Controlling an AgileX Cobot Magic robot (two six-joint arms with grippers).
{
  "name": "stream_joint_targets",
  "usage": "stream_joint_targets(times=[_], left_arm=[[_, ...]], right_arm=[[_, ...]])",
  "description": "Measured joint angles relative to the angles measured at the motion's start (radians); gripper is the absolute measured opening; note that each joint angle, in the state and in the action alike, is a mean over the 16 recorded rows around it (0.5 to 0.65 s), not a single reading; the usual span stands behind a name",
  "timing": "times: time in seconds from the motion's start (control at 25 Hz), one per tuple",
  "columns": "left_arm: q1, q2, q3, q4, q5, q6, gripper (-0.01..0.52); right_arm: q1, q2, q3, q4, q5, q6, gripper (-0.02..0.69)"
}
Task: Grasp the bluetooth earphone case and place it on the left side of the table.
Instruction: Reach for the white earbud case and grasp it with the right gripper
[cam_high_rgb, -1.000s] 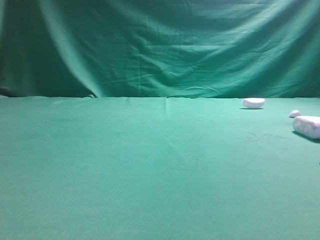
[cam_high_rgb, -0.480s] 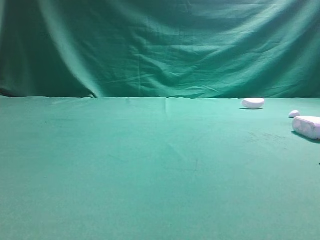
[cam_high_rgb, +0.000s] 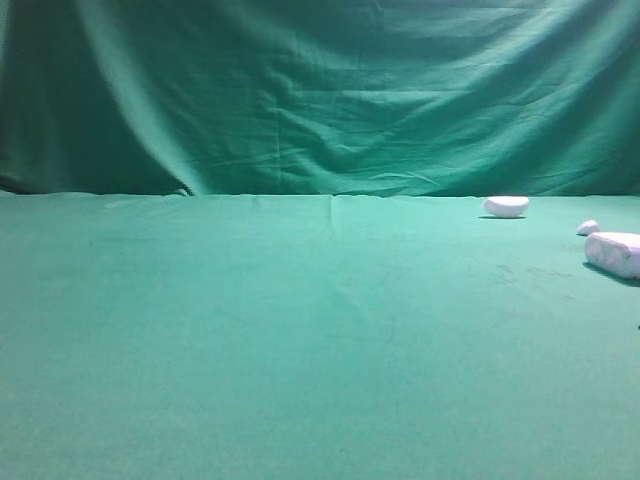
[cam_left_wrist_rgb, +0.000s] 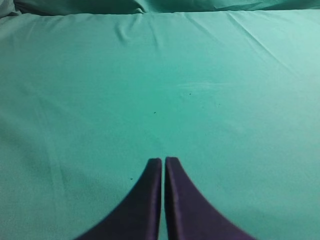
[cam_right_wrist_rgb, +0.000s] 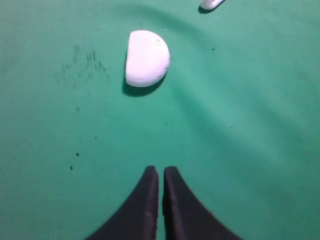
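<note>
Green table, bluetooth earphone case far right, apart from pinched-shut, empty right hand

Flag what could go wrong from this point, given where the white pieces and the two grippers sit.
1. Bumped case: the right gripper, shut, faces the bluetooth earphone case.
2. The case lies at the exterior view's right edge, partly cut off, so a grasp there may be hard to check.
3. The tiny white piece lies close to the case and could get knocked.
</note>
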Motion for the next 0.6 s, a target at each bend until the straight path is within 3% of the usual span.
stream_joint_targets(times=[0.24, 0.6], left_arm=[[0.0, 0.0, 0.0, 0.0, 0.0, 0.0, 0.0], [0.0, 0.0, 0.0, 0.0, 0.0, 0.0, 0.0]], right_arm=[[0.107, 0.223, -0.097, -0.138, -0.032, 0.118, 0.118], [0.16, 0.51, -0.207, -0.219, -0.108, 0.236, 0.463]])
